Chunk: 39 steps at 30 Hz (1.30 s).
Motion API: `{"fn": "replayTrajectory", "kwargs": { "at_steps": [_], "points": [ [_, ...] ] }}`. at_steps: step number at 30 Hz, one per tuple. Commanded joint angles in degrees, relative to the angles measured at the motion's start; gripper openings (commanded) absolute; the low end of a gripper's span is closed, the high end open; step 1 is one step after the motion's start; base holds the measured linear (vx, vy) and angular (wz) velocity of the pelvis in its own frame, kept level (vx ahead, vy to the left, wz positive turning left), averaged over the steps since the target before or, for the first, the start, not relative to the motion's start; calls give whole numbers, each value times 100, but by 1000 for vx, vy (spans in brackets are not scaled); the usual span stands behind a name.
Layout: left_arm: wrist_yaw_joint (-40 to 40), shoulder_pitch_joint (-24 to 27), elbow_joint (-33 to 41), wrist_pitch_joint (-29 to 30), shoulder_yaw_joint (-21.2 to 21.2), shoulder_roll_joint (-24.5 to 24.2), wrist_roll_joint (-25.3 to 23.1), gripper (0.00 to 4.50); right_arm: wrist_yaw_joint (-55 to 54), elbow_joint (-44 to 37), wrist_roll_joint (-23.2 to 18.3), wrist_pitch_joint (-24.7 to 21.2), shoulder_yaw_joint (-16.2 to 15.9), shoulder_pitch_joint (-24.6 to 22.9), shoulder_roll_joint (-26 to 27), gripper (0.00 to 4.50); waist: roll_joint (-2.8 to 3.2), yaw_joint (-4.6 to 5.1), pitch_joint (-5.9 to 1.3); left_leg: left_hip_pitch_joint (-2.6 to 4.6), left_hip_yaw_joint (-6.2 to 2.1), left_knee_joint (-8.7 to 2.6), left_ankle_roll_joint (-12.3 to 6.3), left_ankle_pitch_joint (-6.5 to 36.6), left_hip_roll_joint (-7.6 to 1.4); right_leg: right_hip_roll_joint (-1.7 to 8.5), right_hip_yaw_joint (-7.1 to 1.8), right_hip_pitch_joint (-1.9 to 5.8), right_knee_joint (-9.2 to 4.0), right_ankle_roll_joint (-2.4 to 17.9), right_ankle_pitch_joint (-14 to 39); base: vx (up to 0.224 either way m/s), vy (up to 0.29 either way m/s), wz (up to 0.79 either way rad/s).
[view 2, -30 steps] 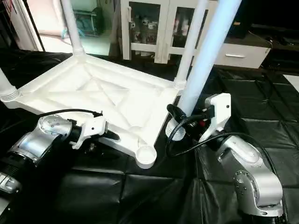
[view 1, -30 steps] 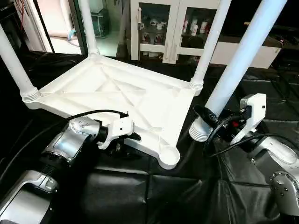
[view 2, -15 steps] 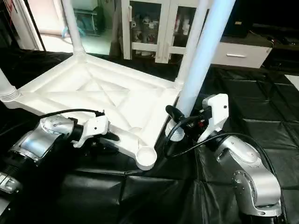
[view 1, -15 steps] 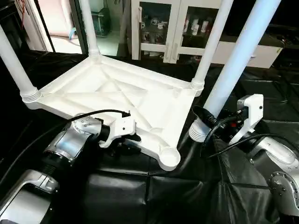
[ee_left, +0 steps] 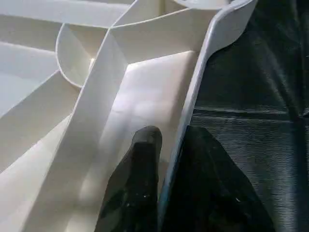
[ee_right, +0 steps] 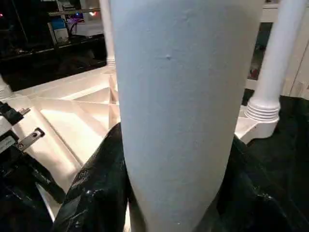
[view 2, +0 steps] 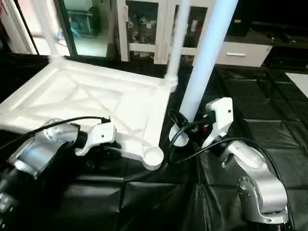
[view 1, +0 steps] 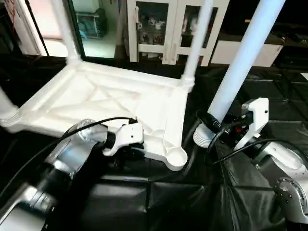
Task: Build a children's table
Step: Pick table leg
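Observation:
The children's table top [view 1: 110, 101] lies upside down on the black sheet, ribs up. Three white legs stand in its sockets: far left [view 1: 62, 29], far right [view 1: 195, 43] and at the left edge [view 1: 5, 108]. The near right corner socket [view 1: 176, 157] is empty. My left gripper [ee_left: 171, 145] is shut on the top's near rim [ee_left: 193, 96], one finger inside and one outside. My right gripper [view 1: 211, 126] is shut on the fourth leg [view 1: 240, 62]. That leg leans slightly, and its ribbed lower end [view 1: 203, 136] sits just right of the empty socket.
The black-sheeted work table [view 1: 159, 202] spreads under everything, creased and glossy. White cabinets with glass doors [view 1: 159, 24] stand behind it. Black cables [view 1: 226, 154] loop from my right wrist near the held leg's foot.
My left gripper's fingers have closed on the top's near rim. My right gripper holds the leg as before. The head views have shifted.

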<state>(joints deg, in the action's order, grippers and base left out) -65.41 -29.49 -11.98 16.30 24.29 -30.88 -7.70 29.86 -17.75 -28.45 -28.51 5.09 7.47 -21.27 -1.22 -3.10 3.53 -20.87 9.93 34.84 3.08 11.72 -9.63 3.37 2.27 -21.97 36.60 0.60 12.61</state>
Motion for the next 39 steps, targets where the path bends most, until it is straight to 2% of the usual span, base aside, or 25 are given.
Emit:
{"fn": "replayTrajectory", "kwargs": {
  "at_steps": [1, 2, 5, 7, 8, 9, 11, 15, 20, 23, 26, 29, 30, 31, 33, 34, 36, 39],
  "points": [
    [106, 395, 403, 655, -70, -74, 0, 65, 53, 8, 5, 76, 18, 17, -21, 187, -23, -53, -335, 65, -142, -484, 6, 938, -386, 542, -292, 232, -460, 1278, 762, 0, 0, 0],
    [29, 569, 740, 682, -29, -113, 106, 59, 66, 41, -9, 75, -13, 21, -8, 187, -35, -40, -339, 53, -139, -479, -54, 780, -383, 532, -285, 230, -450, 1284, 635, 0, 0, 0],
    [26, 685, 912, 813, -22, -151, 147, 52, 78, 58, -71, 29, -28, 27, 28, 187, -8, -42, -339, 59, -127, -465, -134, 695, -369, 523, -286, 217, -445, 1308, 524, 0, 0, 0],
    [273, 858, 1146, 1181, -136, -75, 155, 48, 53, 47, -138, -58, -67, 41, 106, 187, -30, -34, -341, 52, -118, -463, -165, 622, -367, 510, -284, 223, -431, 1312, 424, 0, 0, 0],
    [281, 863, 1153, 1193, -140, -71, 156, 39, 51, 47, -141, -62, -67, 41, 109, 187, -24, -37, -328, 55, -122, -468, -182, 657, -369, 517, -280, 212, -449, 1307, 513, 0, 0, 0],
    [369, 900, 1238, 1262, -164, -19, 144, 29, 31, 42, -157, -93, -80, 52, 142, 187, -49, -36, -325, 66, -111, -466, -172, 726, -364, 514, -285, 205, -472, 1271, 682, 0, 0, 0],
    [412, 913, 1255, 1218, -178, 30, 155, 24, 27, 43, -140, -87, -98, 55, 151, 187, -39, -50, -316, 57, -118, -475, -140, 781, -358, 515, -289, 203, -496, 1193, 899, 0, 0, 0],
    [678, 1006, 1356, 1348, -275, 351, 311, 9, -129, 191, -194, -197, -101, 132, 339, 187, -34, -37, -325, 60, -117, -472, -92, 792, -354, 515, -292, 196, -501, 1155, 931, 0, 0, 0],
    [1137, 1021, 1098, 1226, -411, 768, 416, 3, -327, 625, -420, -419, -5, 366, 689, 187, -20, -24, -349, 44, -118, -457, -110, 614, -347, 498, -285, 209, -476, 1207, 620, 0, 0, 0],
    [1262, 1035, 882, 906, -289, 867, 261, 3, -93, 974, -218, -257, -229, 480, 692, 187, -31, -24, -366, 35, -114, -437, -166, 502, -344, 503, -281, 232, -463, 1247, 390, 0, 0, 0],
    [1156, 1085, 899, 690, -157, 819, 251, 3, 97, 1168, -93, -132, -346, 585, 637, 187, -41, -24, -340, 31, -112, -447, -193, 560, -343, 502, -283, 226, -478, 1200, 498, 0, 0, 0],
    [1105, 1125, 949, 469, -78, 800, 274, 3, 195, 1399, -109, -76, -302, 828, 602, 187, -80, -8, -293, 43, -111, -468, -177, 735, -349, 510, -287, 200, -514, 1127, 930, 0, 0, 0],
    [1108, 1134, 961, 439, -69, 797, 275, 3, 230, 1437, -119, -82, -301, 882, 581, 187, -64, -17, -293, 64, -105, -464, -158, 742, -355, 508, -289, 185, -526, 1099, 1005, 0, 0, 0],
    [1070, 1169, 996, 443, -60, 800, 323, 3, 300, 1510, -100, -72, -310, 970, 521, 187, -104, -3, -283, 59, -97, -466, -164, 731, -355, 500, -291, 181, -528, 1086, 1002, 0, 0, 0],
    [1015, 1215, 1010, 367, -46, 788, 366, 3, 367, 1595, -119, -79, -286, 1052, 480, 187, -119, -9, -278, 45, -101, -465, -209, 601, -352, 503, -287, 189, -505, 1062, 919, 0, 0, 0],
    [1012, 1220, 999, 332, -40, 795, 364, 3, 398, 1632, -123, -72, -272, 1073, 470, 187, -175, 4, -267, 32, -96, -471, -243, 571, -351, 500, -283, 193, -510, 1050, 911, 0, 0, 0],
    [1032, 1235, 994, 340, -66, 825, 388, 3, 431, 1652, -88, -56, -289, 1085, 431, 187, -151, -10, -268, 40, -90, -460, -298, 459, -347, 507, -282, 189, -504, 1056, 862, 0, 0, 0],
    [1090, 1275, 1011, 345, -110, 875, 449, 3, 609, 1636, -99, -130, -264, 1081, 286, 187, -208, -5, -247, 34, -84, -461, -385, 426, -348, 508, -277, 181, -514, 1032, 912, 0, 0, 0]
  ]
}}
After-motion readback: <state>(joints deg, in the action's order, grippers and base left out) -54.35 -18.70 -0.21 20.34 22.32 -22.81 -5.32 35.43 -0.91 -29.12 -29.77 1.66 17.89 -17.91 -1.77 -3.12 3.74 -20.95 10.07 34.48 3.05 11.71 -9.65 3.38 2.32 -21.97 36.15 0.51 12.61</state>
